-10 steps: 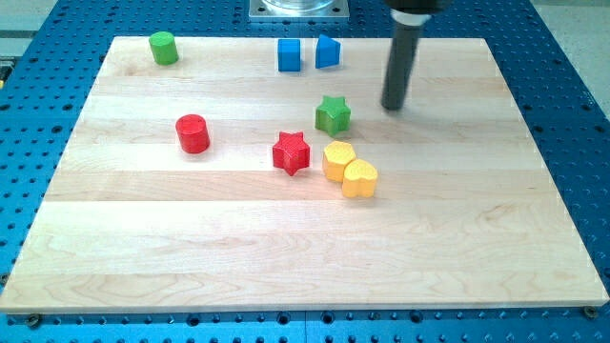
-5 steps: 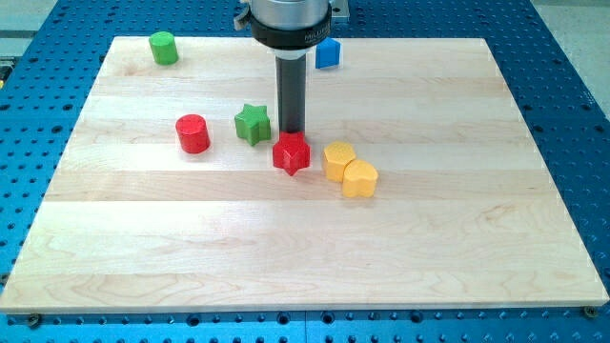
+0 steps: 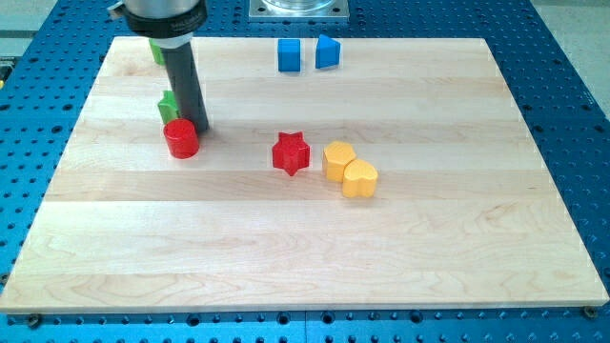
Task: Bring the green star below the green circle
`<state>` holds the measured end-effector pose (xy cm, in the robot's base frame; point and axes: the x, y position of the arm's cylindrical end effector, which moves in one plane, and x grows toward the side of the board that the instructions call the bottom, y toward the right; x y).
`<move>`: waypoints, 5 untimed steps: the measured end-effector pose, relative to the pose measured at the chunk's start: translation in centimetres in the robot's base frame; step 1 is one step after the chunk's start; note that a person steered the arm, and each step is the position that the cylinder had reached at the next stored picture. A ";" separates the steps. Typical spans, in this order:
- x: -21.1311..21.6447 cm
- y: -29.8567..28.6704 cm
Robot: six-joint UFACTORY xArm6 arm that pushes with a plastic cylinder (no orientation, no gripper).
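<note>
My tip (image 3: 198,129) rests on the board at the left, just right of the green star (image 3: 168,106), which is mostly hidden behind the rod. The red cylinder (image 3: 180,139) sits right below the star, touching or nearly touching it, at the tip's lower left. The green circle (image 3: 155,50) is at the view's top left, largely hidden behind the arm's head, straight above the star.
A red star (image 3: 291,153) lies mid-board. A yellow hexagon (image 3: 337,160) and a yellow heart (image 3: 359,178) touch each other to its right. A blue cube (image 3: 289,54) and a blue pointed block (image 3: 327,50) stand at the top edge.
My tip swept from the right side to the left, pushing the green star leftward up to the red cylinder. The red cylinder shifted slightly left and down.
</note>
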<state>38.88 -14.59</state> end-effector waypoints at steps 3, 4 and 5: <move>-5.9 -1.8; -9.9 -1.8; -11.5 -2.0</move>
